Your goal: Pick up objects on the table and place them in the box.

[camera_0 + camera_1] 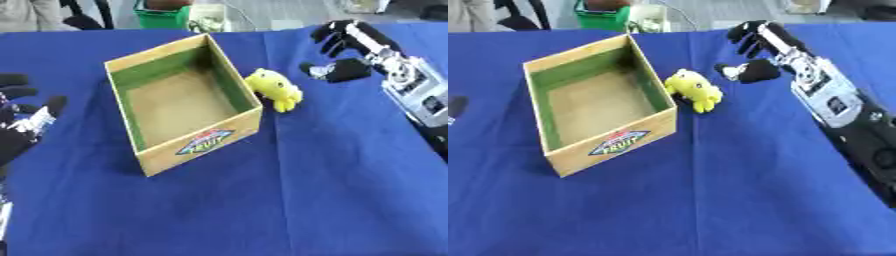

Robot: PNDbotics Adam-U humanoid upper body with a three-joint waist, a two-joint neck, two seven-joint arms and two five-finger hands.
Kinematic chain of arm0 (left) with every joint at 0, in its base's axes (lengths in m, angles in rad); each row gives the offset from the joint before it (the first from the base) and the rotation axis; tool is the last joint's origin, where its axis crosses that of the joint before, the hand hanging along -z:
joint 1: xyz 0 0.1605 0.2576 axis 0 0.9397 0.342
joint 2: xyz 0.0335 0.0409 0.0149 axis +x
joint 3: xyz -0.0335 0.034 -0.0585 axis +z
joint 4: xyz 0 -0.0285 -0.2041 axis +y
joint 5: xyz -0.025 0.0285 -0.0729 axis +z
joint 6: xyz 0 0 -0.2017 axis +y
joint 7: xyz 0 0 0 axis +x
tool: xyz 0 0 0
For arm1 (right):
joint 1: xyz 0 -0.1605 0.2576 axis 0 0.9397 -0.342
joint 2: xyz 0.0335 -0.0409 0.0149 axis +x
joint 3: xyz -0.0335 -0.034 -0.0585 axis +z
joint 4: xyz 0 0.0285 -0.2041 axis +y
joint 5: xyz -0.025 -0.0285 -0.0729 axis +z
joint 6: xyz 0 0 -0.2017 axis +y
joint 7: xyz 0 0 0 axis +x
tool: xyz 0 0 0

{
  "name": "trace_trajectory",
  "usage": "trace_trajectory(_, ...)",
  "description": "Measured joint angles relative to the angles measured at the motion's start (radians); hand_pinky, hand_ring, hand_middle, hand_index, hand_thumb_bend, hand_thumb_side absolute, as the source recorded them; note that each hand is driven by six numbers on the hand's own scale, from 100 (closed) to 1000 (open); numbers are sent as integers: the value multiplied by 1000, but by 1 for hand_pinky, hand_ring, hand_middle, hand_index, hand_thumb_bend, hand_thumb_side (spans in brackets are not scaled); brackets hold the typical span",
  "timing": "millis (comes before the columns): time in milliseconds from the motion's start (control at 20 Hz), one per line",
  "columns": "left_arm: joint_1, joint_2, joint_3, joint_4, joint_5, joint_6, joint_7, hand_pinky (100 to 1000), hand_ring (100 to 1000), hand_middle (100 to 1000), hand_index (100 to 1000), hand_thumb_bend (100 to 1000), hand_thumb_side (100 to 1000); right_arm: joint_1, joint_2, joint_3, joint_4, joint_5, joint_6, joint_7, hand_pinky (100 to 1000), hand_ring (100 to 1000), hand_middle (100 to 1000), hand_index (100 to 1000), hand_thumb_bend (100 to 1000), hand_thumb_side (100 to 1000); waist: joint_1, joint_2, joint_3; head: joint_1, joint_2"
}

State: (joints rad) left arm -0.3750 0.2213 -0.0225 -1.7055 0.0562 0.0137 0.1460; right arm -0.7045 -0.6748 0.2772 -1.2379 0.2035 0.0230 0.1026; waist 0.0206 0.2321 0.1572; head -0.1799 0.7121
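A yellow soft toy (276,89) is lying on the blue tabletop (289,190), touching the right side of the box (184,102). The box is sitting open with nothing inside it, and it is showing a fruit label (205,142) on its front. The right hand (754,55) is hanging above the tabletop near the toy, a little to its right, with its fingers spread open and holding nothing. The left hand (22,117) is raised above the tabletop at the left edge, fingers open, also holding nothing.
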Motion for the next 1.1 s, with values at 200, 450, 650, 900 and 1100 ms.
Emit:
trace_trajectory(200, 3, 0, 0, 0, 0, 0, 0, 507, 652, 611, 652, 724, 180, -16, 30, 9, 52, 27, -10, 12, 637, 668, 693, 781, 438, 265, 2, -2, 1, -3, 1)
trace_trajectory(450, 4, 0, 0, 0, 1, 0, -1, 508, 651, 610, 652, 724, 180, -28, 60, 18, 97, 53, -22, 23, 637, 665, 692, 780, 403, 287, 2, -3, 3, -7, 5)
trace_trajectory(650, 4, 0, 0, 0, 1, 0, -1, 508, 651, 610, 652, 724, 180, -35, 75, 22, 118, 68, -29, 27, 637, 665, 692, 780, 399, 292, 2, -3, 3, -7, 6)
trace_trajectory(900, 5, 0, -1, 0, 2, -1, -2, 508, 651, 610, 652, 724, 179, -36, 85, 26, 128, 76, -35, 34, 639, 667, 693, 782, 420, 289, 2, -4, 3, -8, 8)
trace_trajectory(1100, 5, 0, -1, 0, 3, -1, -3, 508, 651, 610, 652, 723, 180, -43, 95, 33, 136, 88, -38, 44, 641, 669, 695, 783, 395, 309, 2, -4, 3, -8, 8)
